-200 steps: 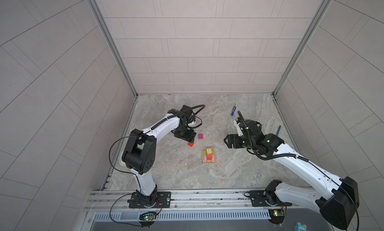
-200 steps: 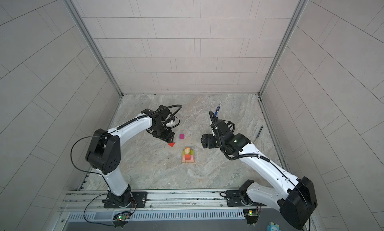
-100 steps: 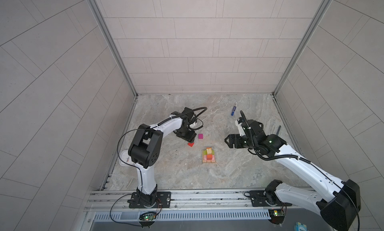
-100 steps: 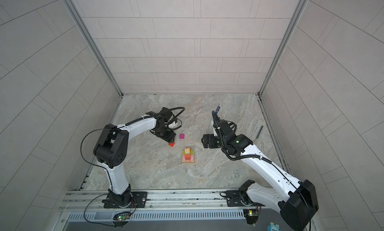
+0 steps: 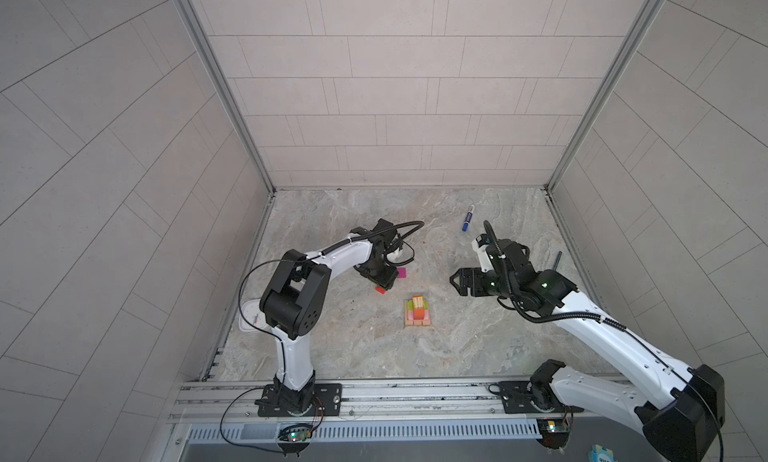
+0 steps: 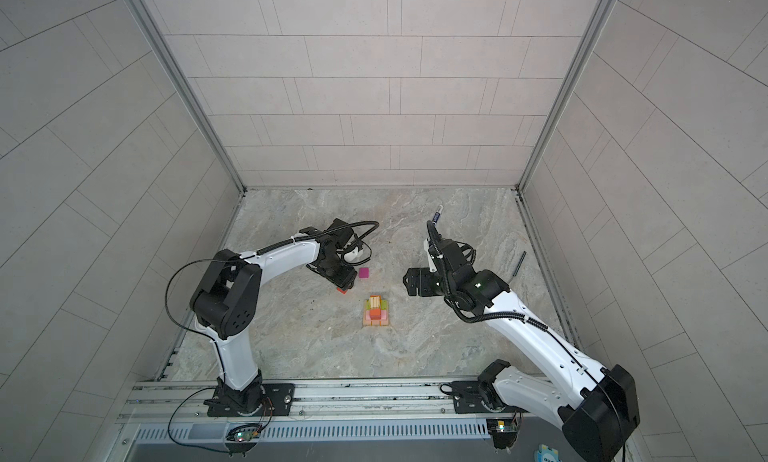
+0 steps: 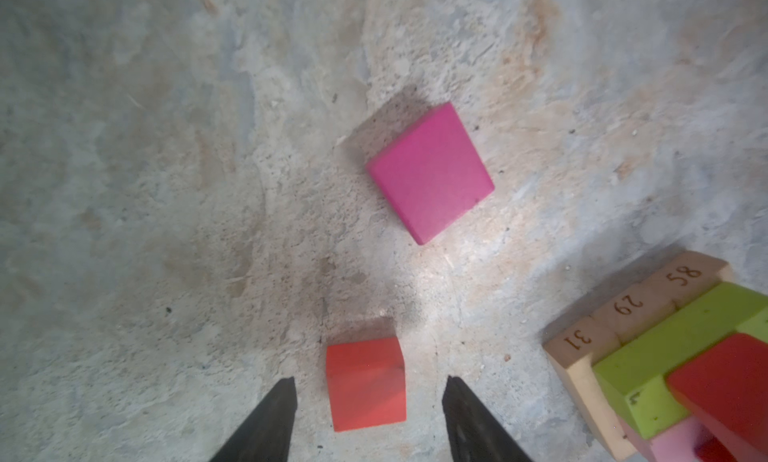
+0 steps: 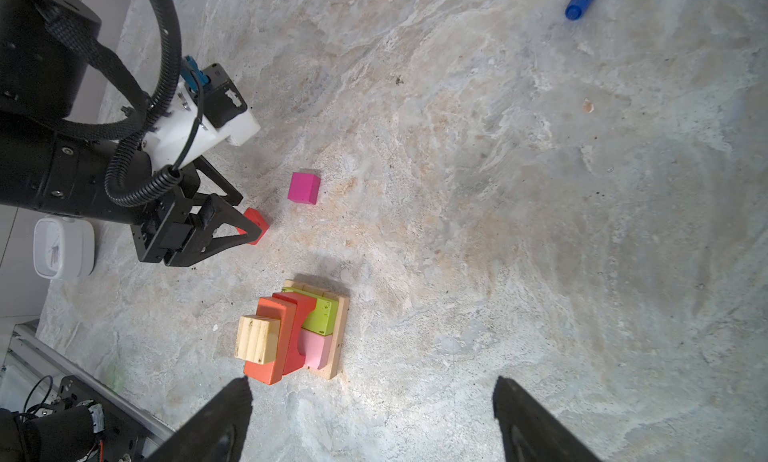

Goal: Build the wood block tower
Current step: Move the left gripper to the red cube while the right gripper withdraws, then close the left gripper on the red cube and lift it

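Observation:
The wood block tower (image 5: 417, 313) (image 6: 377, 312) stands mid-floor: tan planks at the base, lime-green and pink bricks, a red arch, an orange brick and a tan block on top (image 8: 291, 331). A red cube (image 7: 365, 383) lies on the floor between the fingers of my left gripper (image 7: 370, 380), which is open, with a gap showing on each side of the cube. A magenta cube (image 7: 430, 173) (image 5: 401, 273) lies just beyond it. My right gripper (image 8: 372, 381) (image 5: 455, 282) hangs open and empty to the right of the tower.
A blue marker pen (image 5: 467, 218) lies at the back right. A dark slim tool (image 5: 557, 260) lies by the right wall. A white rounded object (image 8: 62, 247) sits near the left wall behind the left arm. Tiled walls enclose the floor on three sides.
The left gripper's jaws have narrowed around the red cube and that arm's elbow has swung toward the middle. The right arm has barely moved.

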`<state>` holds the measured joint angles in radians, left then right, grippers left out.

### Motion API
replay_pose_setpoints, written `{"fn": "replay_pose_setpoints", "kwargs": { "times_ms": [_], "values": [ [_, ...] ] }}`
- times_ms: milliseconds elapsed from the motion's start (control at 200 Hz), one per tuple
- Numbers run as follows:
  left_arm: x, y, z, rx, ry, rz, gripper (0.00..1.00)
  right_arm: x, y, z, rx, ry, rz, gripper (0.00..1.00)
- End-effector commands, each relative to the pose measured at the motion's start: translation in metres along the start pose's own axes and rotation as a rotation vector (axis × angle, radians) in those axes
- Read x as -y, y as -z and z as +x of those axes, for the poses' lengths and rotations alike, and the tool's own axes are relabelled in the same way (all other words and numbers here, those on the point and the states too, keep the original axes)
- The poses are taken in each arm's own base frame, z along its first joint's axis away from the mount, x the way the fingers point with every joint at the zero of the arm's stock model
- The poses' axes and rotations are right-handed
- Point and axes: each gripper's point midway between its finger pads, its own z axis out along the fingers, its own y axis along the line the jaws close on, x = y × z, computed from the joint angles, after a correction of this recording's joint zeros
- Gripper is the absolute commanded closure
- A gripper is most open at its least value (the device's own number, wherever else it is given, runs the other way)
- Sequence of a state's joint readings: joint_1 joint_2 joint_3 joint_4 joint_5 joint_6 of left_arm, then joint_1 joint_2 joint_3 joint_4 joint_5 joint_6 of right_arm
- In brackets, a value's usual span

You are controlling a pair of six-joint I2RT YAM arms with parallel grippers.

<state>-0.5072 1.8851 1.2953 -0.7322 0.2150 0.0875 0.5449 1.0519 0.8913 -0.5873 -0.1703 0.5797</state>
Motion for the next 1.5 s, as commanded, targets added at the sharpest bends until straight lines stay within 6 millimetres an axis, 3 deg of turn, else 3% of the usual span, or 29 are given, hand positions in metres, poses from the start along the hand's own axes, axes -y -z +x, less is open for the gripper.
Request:
{"fn": "replay_pose_setpoints", "kwargs": {
  "times_ms": [0, 260, 685, 1076, 1291, 1491],
  "values": [
    [-0.001, -0.005, 0.010, -0.041, -0.012, -0.019, 0.43, 0.003, 0.003, 0.001, 0.011, -0.009, 0.003, 0.08],
    [-0.007, -0.009, 0.014, -0.064, -0.001, -0.051, 0.45, 0.005, 0.004, 0.003, 0.007, -0.010, 0.000, 0.08],
    [0.005, -0.021, 0.020, -0.108, -0.019, -0.031, 0.46, 0.008, 0.007, 0.002, 0.019, -0.023, -0.002, 0.08],
    [0.005, -0.021, 0.020, -0.114, -0.009, -0.036, 0.63, 0.011, 0.006, 0.006, 0.013, -0.030, 0.002, 0.08],
    [0.006, -0.009, 0.017, -0.093, 0.021, -0.039, 0.70, 0.013, 0.006, 0.007, 0.012, -0.027, 0.005, 0.08],
    [-0.002, 0.020, 0.019, -0.093, 0.061, -0.108, 0.71, 0.018, 0.003, 0.011, 0.000, -0.029, 0.016, 0.08]
  ]
}}
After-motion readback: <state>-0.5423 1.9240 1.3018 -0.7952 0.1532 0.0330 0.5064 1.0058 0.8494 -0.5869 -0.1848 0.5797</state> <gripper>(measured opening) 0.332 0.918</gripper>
